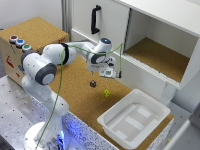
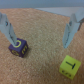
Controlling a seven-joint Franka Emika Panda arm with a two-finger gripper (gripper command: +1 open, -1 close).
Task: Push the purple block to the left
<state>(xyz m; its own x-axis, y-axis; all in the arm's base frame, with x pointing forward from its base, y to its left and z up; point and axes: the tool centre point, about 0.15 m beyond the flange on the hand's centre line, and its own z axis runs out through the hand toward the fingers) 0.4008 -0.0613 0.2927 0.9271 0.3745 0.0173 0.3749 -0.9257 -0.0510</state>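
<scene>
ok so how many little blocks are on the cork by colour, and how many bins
purple block: 1
yellow block: 1
white bin: 1
total: 3

Yellow block (image 2: 68, 66) fully in frame.

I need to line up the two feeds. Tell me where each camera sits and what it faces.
Exterior view: raised, off the arm, looking down across the cork table; shows the whole white arm, the claw, the white bin and open cabinet.
Wrist view: on the wrist, looking down between both fingers at the cork.
Shared: the purple block and yellow block.
</scene>
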